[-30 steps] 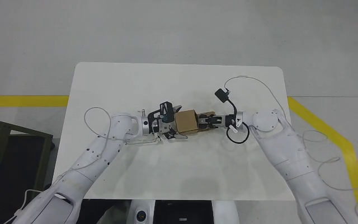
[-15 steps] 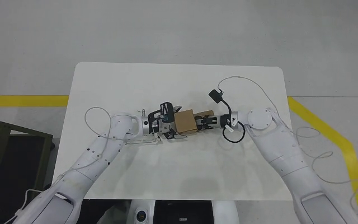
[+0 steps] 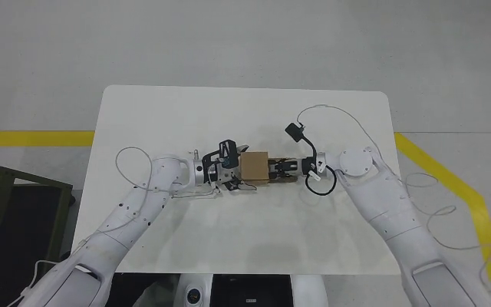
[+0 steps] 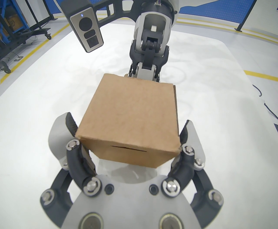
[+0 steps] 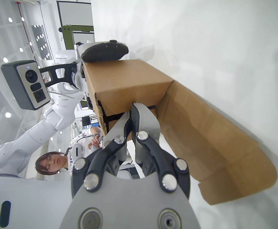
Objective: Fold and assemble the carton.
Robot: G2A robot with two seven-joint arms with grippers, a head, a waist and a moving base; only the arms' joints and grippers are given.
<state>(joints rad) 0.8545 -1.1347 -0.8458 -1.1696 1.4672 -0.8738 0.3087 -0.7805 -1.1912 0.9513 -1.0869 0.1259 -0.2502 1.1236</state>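
left gripper (image 4: 128,132): 9 o'clock of carton (image 3: 254,166), open, straddling its sides
right gripper (image 5: 133,108): 3 o'clock, pinched together, tips at open end
carton: table (image 3: 153,115) centre; slit end in left wrist view, open flap (image 5: 217,151) in right wrist view

Robotics laboratory or test hall. A white table (image 3: 230,107) stands on a bare grey floor (image 3: 230,38), with yellow lines (image 3: 46,138) marked on the floor at either side of the table. Beyond the table are blue partition panels (image 4: 217,8), a wheeled black stand (image 4: 35,32) and rows of ceiling lamps (image 5: 10,19).
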